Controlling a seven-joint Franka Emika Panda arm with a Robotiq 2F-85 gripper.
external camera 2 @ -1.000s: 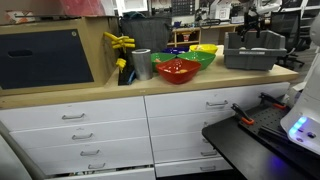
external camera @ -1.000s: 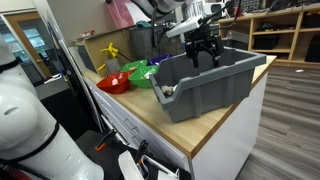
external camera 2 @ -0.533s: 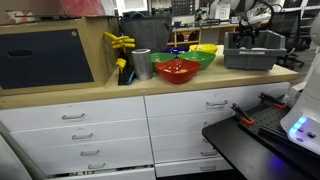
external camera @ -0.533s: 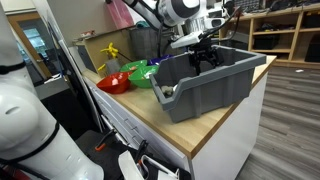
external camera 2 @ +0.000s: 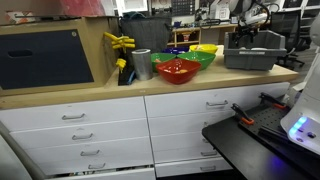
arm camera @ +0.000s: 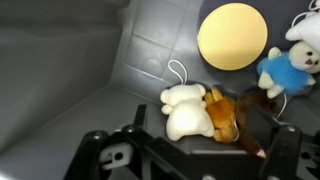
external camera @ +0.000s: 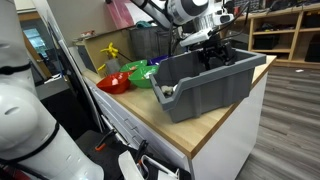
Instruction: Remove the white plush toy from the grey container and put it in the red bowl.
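The white plush toy (arm camera: 184,110) lies on the floor of the grey container (arm camera: 70,70), pressed against a brown plush toy (arm camera: 222,116). My gripper (arm camera: 200,138) is open just above them, one finger on each side of the pair, touching neither that I can see. In both exterior views the gripper (external camera: 212,55) (external camera 2: 245,33) reaches down inside the grey container (external camera: 205,90) (external camera 2: 250,57). The toy is hidden by the walls there. The red bowl (external camera: 113,83) (external camera 2: 178,70) stands on the counter beside the bin.
A yellow disc (arm camera: 232,36) and a blue-and-white plush (arm camera: 285,65) also lie in the bin. A green bowl (external camera: 140,74) (external camera 2: 200,59) stands between the red bowl and the bin. A yellow bowl (external camera 2: 207,48) stands behind, and a grey can (external camera 2: 141,64) and yellow objects (external camera: 110,49) stand further along.
The gripper has sunk lower and further into the grey container. The bowls and the bin have not moved.
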